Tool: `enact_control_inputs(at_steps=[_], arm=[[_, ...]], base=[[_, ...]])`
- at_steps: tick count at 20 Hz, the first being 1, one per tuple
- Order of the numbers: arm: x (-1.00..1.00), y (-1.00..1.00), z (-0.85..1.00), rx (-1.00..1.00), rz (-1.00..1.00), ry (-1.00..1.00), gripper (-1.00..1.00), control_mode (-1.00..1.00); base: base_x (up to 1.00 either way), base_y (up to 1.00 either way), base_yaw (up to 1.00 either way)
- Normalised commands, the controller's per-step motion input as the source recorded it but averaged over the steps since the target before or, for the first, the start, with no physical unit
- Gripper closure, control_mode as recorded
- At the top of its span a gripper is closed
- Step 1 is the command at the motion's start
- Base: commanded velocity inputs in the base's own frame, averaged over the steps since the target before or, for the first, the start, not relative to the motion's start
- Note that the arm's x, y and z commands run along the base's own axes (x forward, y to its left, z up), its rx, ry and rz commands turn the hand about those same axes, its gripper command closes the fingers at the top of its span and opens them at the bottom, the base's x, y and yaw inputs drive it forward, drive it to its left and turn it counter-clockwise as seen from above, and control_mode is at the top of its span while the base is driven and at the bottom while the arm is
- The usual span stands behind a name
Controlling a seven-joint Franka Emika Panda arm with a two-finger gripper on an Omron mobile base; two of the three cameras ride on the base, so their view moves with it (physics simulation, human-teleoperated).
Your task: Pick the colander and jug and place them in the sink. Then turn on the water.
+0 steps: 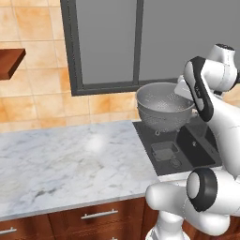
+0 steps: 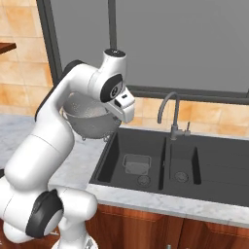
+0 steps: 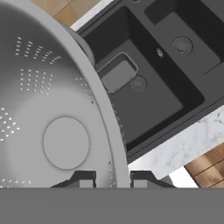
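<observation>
While end effector [image 3: 113, 178] pinches colander [image 3: 57, 109] rim, raised over sink [image 3: 175, 83]

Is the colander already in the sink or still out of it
Out of it. The colander hangs in the air over the left edge of the sink, its rim pinched between the fingers.
</observation>
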Motion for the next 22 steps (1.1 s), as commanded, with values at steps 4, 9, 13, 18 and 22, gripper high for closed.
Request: enact_control_inputs(at_steps=[4,9,13,18,22], arm=[[0.0,0.0,0.0,0.0,0.0,0.0,1.0,1.0],[0.0,0.0,0.0,0.0,0.0,0.0,1.0,-1.0],[0.0,0.0,-0.28,0.06,0.01,0.09,1.0,-1.0],[0.0,0.0,-0.57,0.03,0.04,0.1,1.0,-1.0],[0.05,0.0,-0.56,-0.08,0.02,0.04,1.0,-1.0]], base=[[0.0,0.0,0.0],[0.0,0.0,0.0],[0.0,0.0,0.0],[0.0,0.0,0.0],[0.0,0.0,0.0]])
